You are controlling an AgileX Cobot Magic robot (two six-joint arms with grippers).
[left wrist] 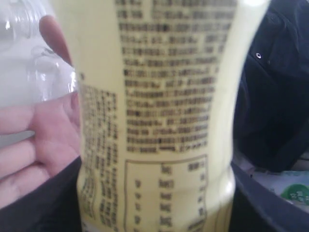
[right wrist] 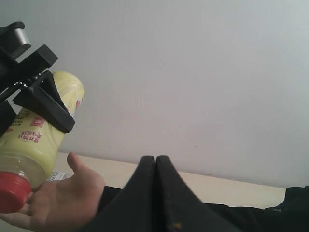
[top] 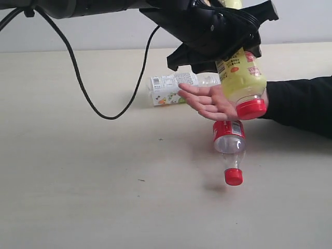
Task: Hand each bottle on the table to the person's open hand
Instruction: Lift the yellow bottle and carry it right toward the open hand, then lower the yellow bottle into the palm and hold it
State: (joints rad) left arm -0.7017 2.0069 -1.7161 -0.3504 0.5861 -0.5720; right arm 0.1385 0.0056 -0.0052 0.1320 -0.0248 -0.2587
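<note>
My left gripper (top: 228, 44) is shut on the yellow bottle (top: 241, 78), which hangs with its red cap (top: 251, 109) down over the person's open hand (top: 210, 101). I cannot tell whether the cap touches the palm. In the left wrist view the yellow bottle (left wrist: 164, 121) fills the frame, with the hand (left wrist: 43, 140) beside it. A clear bottle with a red label (top: 229, 140) lies on the table (top: 78, 181) just in front of the hand. The squarish white-labelled bottle (top: 168, 88) lies behind it. My right gripper (right wrist: 156, 159) is shut and empty, and looks at the hand (right wrist: 63, 198) and the yellow bottle (right wrist: 38, 135).
A black cable (top: 78, 72) droops from the left arm in a loop above the table. The person's black sleeve (top: 301, 104) lies across the right side. A pale wall stands behind the table.
</note>
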